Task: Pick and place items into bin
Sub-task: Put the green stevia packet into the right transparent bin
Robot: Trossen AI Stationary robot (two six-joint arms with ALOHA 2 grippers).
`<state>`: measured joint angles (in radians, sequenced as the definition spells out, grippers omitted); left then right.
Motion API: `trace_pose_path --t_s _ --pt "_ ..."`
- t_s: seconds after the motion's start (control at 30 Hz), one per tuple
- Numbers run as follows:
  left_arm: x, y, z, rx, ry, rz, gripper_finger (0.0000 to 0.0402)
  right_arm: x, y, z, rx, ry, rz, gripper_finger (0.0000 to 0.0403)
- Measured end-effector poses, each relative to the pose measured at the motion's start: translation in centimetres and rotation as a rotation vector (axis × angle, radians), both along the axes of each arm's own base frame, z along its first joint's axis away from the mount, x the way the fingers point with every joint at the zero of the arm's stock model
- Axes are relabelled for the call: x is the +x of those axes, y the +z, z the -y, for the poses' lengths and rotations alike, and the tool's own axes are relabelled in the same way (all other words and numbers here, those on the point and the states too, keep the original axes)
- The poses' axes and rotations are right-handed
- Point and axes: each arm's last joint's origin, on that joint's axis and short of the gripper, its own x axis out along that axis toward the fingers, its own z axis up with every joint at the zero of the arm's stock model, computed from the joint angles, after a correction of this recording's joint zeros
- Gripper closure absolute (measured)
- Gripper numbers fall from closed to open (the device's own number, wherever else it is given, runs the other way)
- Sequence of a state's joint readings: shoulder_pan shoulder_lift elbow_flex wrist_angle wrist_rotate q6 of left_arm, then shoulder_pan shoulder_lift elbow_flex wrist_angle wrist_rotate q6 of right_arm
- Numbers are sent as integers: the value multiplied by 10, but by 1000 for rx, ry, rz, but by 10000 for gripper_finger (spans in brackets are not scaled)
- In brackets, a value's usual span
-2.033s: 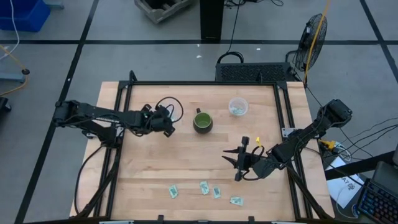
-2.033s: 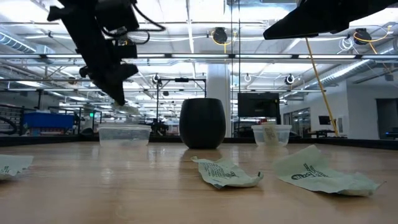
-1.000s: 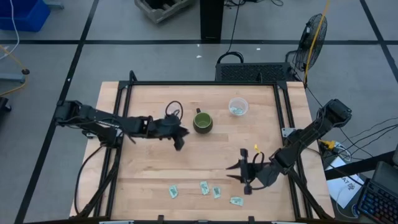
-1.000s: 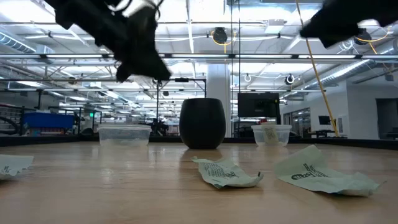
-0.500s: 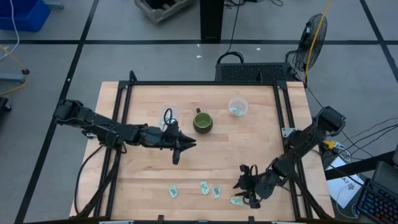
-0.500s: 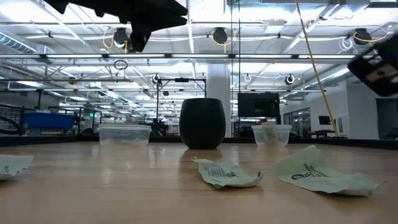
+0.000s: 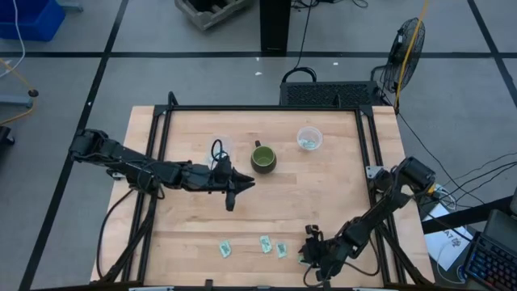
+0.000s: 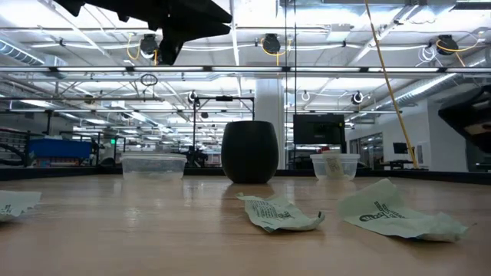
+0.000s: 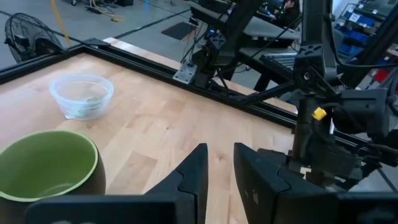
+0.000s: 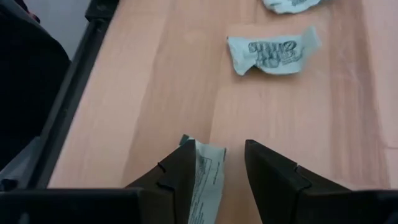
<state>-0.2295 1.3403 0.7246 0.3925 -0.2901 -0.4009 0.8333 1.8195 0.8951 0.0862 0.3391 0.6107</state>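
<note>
Right gripper (image 7: 310, 257) has dropped to the lower-right table edge since the earlier frame, fingers apart, straddling a pale green packet (image 10: 205, 177). Grasp step; next, close. Left gripper (image 7: 232, 187), fingers slightly apart, hovers mid-frame by the green mug (image 7: 263, 158).

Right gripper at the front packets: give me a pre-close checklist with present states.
1. Right gripper open: ok.
2. Pale green packet lies between its fingers: ok.
3. Fingers down on the table: cannot tell.
4. Neighbouring packet lies apart, outside the fingers: ok.
5. Left gripper far from this spot, near the green mug: ok.
6. Clear bin unobstructed: ok.
</note>
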Motion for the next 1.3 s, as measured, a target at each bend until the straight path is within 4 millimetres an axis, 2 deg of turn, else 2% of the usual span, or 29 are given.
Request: trace_pose_path --t_s 0.37,0.7,0.93,1.07,1.3 --pt "0 -1 0 8 -1 -8 321 -6 -6 1 -53 -27 -36 281" --pt "0 -2 0 20 0 -24 321 -6 -6 3 -133 -4 -2 360" --pt "-1 -3 0 22 7 -31 321 -1 -4 9 -214 -11 47 397" --pt "-1 -3 0 22 7 -31 321 2 8 14 -246 -25 104 400" --pt "-1 -3 0 20 7 -33 321 3 52 28 -351 -82 273 402"
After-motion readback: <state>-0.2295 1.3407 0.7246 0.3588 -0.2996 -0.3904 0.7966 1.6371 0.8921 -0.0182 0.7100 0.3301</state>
